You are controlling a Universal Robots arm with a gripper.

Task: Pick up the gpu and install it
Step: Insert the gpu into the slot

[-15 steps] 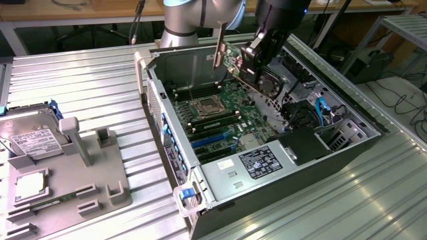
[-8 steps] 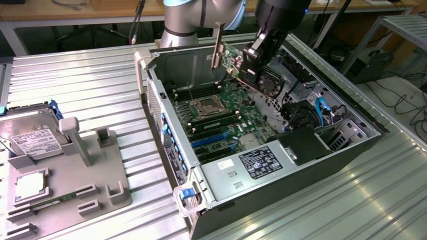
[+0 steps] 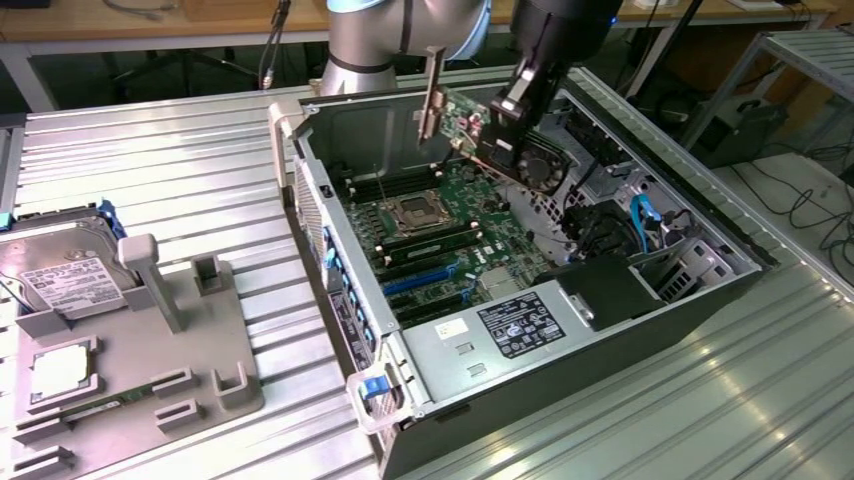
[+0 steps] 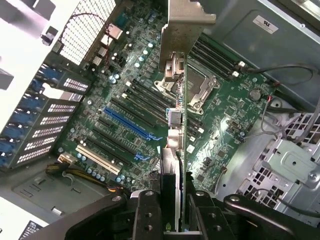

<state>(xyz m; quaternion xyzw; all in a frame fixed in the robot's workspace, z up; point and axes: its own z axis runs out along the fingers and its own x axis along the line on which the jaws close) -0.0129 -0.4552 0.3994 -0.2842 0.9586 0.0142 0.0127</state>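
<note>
The gripper [image 3: 517,100] is closed partway, its fingers [image 4: 150,215] clamped on the gpu [image 3: 527,160], which hangs edge-down, clear above the motherboard [image 3: 454,230] inside the open case [image 3: 641,330]. The card sits over the far part of the board by the processor socket [image 3: 411,210], and the blue slot [image 4: 127,125] lies below and off to one side, its line crossing the card's long axis at an angle

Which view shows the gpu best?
Exterior view: the gpu shows its face, with green board, black cooler and metal bracket, held by the gripper above the open case. The wrist view has the gpu edge-on: just the bracket and the thin board edge over the motherboard.
</note>
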